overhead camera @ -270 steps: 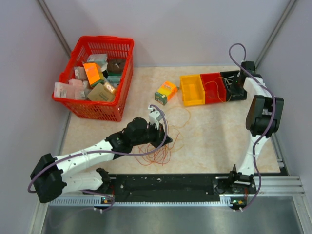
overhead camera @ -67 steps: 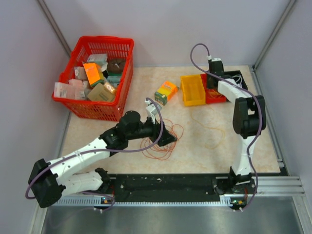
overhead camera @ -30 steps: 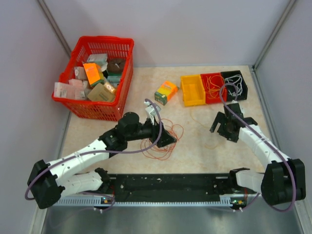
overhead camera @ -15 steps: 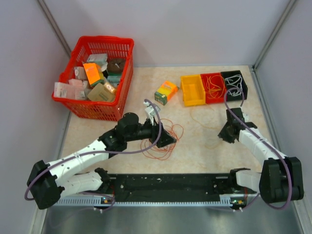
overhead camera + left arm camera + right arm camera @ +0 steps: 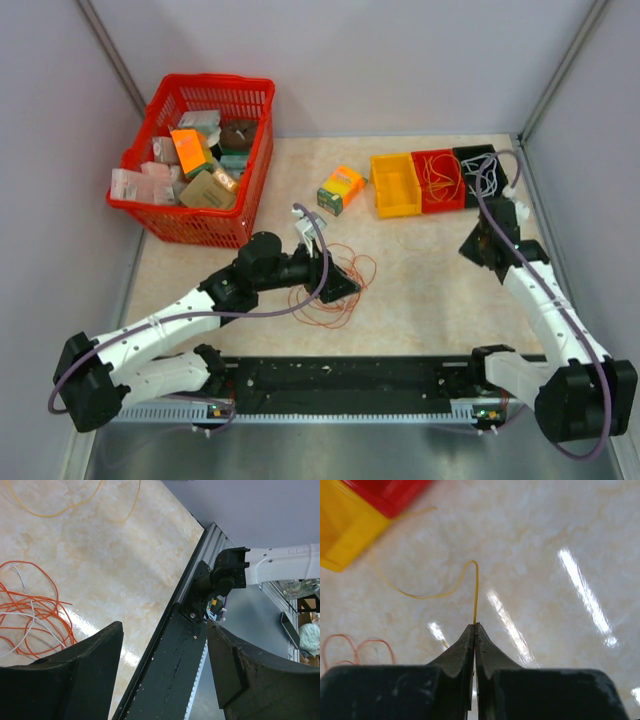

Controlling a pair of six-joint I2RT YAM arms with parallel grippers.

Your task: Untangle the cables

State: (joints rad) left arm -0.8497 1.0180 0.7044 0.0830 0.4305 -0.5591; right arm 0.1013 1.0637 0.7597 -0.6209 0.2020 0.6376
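Observation:
A loose tangle of thin orange-red and white cables [image 5: 335,298] lies at the table's middle front, also in the left wrist view [image 5: 31,614]. My left gripper [image 5: 345,284] hovers at the tangle's right side, jaws wide open and empty [image 5: 164,630]. A yellow cable [image 5: 475,587] curls across the table toward the bins. My right gripper [image 5: 475,626] is shut on this yellow cable's end. In the top view the right gripper [image 5: 480,246] sits at the far right, just in front of the bins.
A yellow bin [image 5: 394,185], a red bin [image 5: 438,178] holding thin wires and a black bin [image 5: 482,172] with white wire stand at the back right. A small orange-green box [image 5: 341,188] lies mid-table. A red basket [image 5: 215,82] of packets fills the back left.
My right gripper went from open to shut on the yellow cable and moved back and right toward the bins. The left arm has barely moved.

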